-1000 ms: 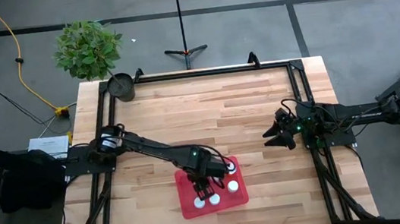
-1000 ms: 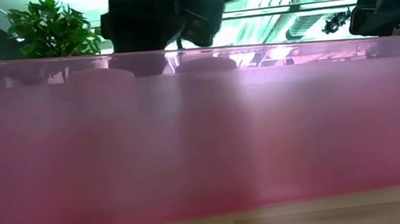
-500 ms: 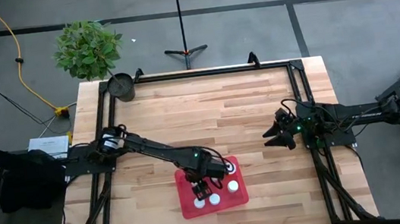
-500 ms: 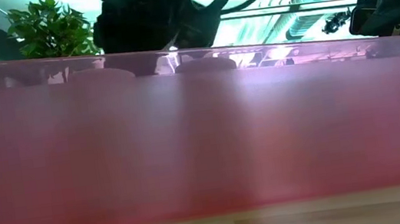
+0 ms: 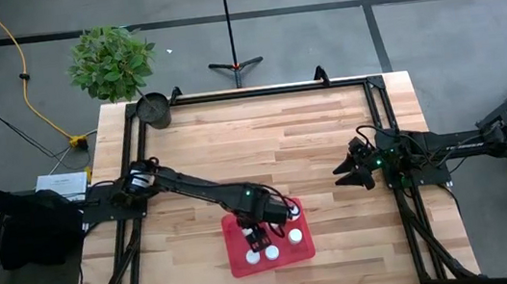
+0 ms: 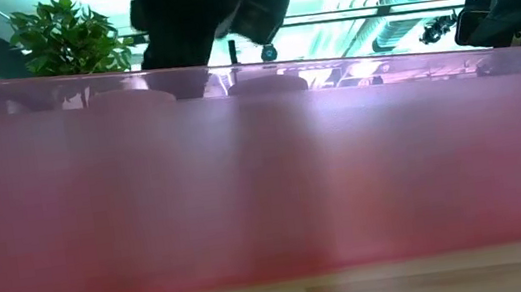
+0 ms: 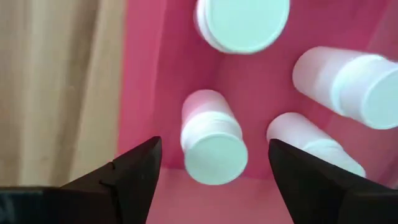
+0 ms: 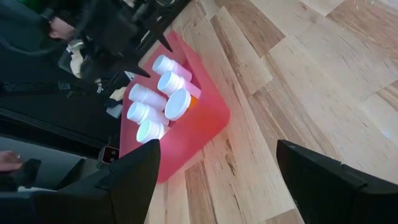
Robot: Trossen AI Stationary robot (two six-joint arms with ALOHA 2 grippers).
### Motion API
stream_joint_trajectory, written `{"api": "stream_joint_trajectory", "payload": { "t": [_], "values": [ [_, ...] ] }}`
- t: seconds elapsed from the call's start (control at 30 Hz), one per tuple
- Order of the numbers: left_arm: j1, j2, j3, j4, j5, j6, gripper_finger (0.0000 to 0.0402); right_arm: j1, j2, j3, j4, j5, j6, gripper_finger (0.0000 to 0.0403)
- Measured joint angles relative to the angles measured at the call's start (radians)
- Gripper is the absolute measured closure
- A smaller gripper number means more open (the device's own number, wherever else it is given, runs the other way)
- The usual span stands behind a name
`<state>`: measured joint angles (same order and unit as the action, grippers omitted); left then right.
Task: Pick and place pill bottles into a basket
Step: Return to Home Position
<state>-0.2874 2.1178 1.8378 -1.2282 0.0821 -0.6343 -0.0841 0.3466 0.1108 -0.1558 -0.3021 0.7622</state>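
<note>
So all the pill bottles (image 8: 178,104) are sitting inside the red tray (image 5: 290,255), which is down at the lower middle of the overhead shot, on the wooden counter (image 5: 263,141) close to its bottom edge. In the right wrist cam I count six white caps packed together in two rough rows toward one end of the tray, with a bit of orange peeking out beside one of them. The left pincer (image 7: 214,152) hangs right over the tray with its fingers spread wide and nothing in them. Its own cam looks straight down on four of the bottles, one sitting right between the fingertips but not touched. In the overhead shot the left arm stretches from the counter's left edge diagonally down to the tray and covers its upper part. The right pincer (image 5: 343,176) is parked at the right side of the counter, well apart from the tray, also wide and empty. The table-level cam is pretty much all pink tray wall, with dark arm parts above the rim. There's a potted plant (image 5: 111,61) at upper left, its dark round pot (image 5: 154,109) on the counter's upper left corner.
</note>
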Motion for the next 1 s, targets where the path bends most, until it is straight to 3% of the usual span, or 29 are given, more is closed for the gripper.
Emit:
{"api": "stream_joint_trajectory", "payload": {
  "t": [0.27, 0.6, 1.0],
  "values": [
    [0.0, 0.0, 0.182, -0.136, -0.052, 0.054, 0.0073, 0.0, 0.0, 0.0, 0.0, 0.0, 0.001, 0.0091],
    [0.0, -0.002, 0.518, -0.346, -0.345, 0.055, 0.0073, 0.0, 0.0, 0.0, 0.0, 0.0, 0.0, 0.0091],
    [0.047, -0.241, 0.483, -0.344, -0.544, 0.054, 0.0073, 0.0, 0.0, 0.0, 0.0, -0.01, 0.0, 0.0091]
  ]
}}
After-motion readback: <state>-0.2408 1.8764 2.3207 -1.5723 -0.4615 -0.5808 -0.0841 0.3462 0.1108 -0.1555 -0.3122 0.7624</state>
